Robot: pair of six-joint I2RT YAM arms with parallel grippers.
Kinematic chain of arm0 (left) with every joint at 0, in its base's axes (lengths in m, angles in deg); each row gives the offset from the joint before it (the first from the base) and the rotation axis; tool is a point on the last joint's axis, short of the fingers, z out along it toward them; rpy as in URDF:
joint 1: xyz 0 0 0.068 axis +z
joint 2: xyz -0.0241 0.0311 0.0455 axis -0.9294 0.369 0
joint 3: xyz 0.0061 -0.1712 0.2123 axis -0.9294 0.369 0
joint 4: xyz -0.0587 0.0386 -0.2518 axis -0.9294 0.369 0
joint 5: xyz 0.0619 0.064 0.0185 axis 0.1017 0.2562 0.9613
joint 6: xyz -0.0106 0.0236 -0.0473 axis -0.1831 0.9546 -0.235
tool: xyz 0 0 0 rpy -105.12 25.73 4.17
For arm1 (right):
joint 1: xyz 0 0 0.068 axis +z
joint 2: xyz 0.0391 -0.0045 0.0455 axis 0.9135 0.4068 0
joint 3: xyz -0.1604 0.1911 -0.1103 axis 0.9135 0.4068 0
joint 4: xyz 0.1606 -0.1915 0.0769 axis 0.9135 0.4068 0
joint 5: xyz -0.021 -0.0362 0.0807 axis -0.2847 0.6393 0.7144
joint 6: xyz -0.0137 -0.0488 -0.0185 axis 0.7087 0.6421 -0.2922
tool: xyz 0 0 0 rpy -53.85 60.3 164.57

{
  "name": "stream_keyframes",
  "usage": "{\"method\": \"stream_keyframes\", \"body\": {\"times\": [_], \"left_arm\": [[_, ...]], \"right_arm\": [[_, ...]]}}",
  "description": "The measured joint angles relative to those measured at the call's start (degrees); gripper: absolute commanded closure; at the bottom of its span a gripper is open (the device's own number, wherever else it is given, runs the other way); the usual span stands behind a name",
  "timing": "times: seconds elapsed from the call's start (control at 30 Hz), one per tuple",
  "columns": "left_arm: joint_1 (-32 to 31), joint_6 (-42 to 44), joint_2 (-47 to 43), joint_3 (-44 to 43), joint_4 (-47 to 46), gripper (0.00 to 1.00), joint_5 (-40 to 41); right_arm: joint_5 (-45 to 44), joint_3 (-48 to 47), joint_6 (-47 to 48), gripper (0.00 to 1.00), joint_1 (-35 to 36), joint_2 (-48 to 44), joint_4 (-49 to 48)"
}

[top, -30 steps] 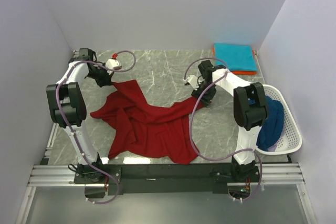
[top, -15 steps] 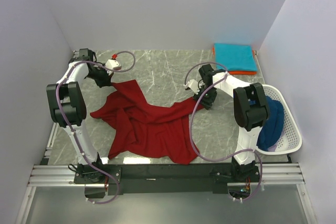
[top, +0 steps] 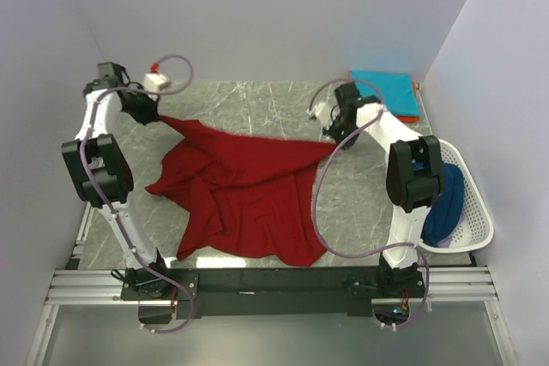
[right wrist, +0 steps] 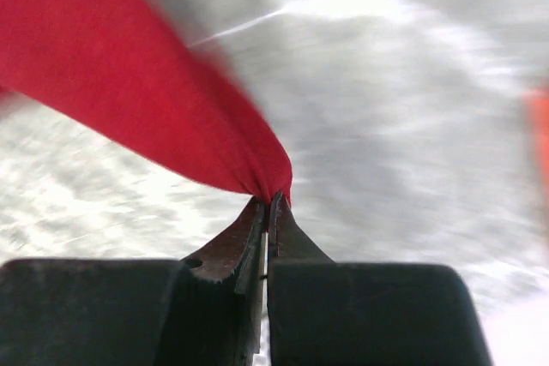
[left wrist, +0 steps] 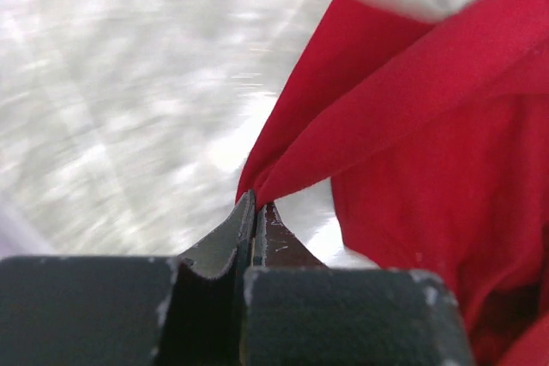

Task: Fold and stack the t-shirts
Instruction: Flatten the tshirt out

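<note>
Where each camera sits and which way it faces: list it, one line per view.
Top external: above and behind the bases, looking down on table, both arms, dark red t-shirt.
Left wrist: looks along the left gripper, shut on the shirt.
Right wrist: same, right gripper, another corner.
All three share the shirt.

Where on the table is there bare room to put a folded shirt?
Bare table lies behind the red shirt, left of the teal shirt. A smaller patch sits between the red shirt and the right arm. The middle is crowded.
</note>
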Motion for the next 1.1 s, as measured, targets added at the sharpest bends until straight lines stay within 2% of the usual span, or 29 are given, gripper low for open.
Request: {"method": "stream_keyframes", "body": {"times": [0.27,0.57,0.73,0.87,1.1], "left_arm": [[4.39,-14.34,-6.88,-2.69,-8.09,1.0,1.53],[5.66,-28.41,-21.62,-2.51,-23.56,1.0,6.64],[6.78,-33.86,-32.06,-1.22,-33.18,0.99,9.53],[8.15,-36.89,-41.09,2.1,-40.54,0.99,11.72],[9.01,-38.69,-51.98,3.54,-46.34,0.99,15.93]], "right_arm": [[-1.36,-17.03,-4.44,1.0,-1.92,-3.72,0.04],[-7.45,-38.49,-9.6,1.0,-1.68,-6.88,-0.33],[-10.58,-39.3,-10.78,1.0,-1.42,-15.41,-3.93],[-12.9,-36.46,-11.21,1.0,-1.11,-24.9,-9.4],[-15.04,-34.32,-12.04,1.0,-1.05,-38.58,-16.52]]}}
